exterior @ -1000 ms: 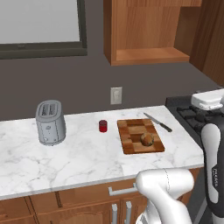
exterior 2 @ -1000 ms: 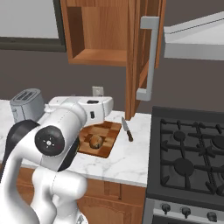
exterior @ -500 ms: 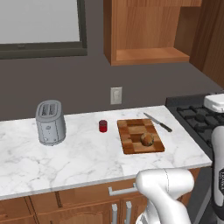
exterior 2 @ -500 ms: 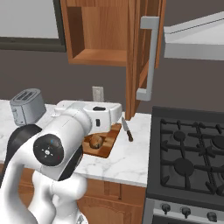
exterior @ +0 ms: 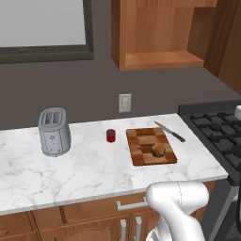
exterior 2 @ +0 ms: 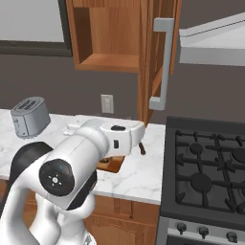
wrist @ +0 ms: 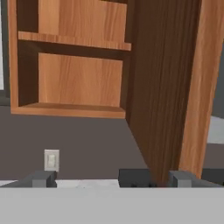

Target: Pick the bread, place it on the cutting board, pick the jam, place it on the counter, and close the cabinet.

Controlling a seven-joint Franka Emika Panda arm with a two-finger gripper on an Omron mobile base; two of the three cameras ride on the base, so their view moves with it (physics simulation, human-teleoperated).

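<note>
The counter (exterior: 84, 174) of white marble runs across the left base view, with a black gas stove (exterior 2: 210, 172) touching its right end and a range hood (exterior 2: 215, 45) above that. Over the counter hangs the cabinet (exterior 2: 115, 36), its shelves bare and its door (exterior 2: 160, 57) swung out edge-on toward the robot, the long silver bar handle (exterior 2: 161, 64) facing the stove. A dark-framed window (exterior: 44, 28) sits on the wall left of the cabinet, and a wall outlet (exterior: 124, 102) lies below it.

On the counter, a silver toaster (exterior: 54, 132) stands well left of the cutting board (exterior: 150, 147). The bread (exterior: 158, 150) rests on the board, toward its right front part. The jam (exterior: 111, 135) stands upright on the counter just beside the board's left edge, apart from it. A knife (exterior: 170, 132) lies on the marble just beside the board's right rear corner.

In the hand view, the gripper (wrist: 111, 179) points at the open cabinet with its fingers (wrist: 43, 178) spread wide and holding nothing; the door's dark inner face rises just above the right finger. The bread, jam and board lie well below the gripper.
</note>
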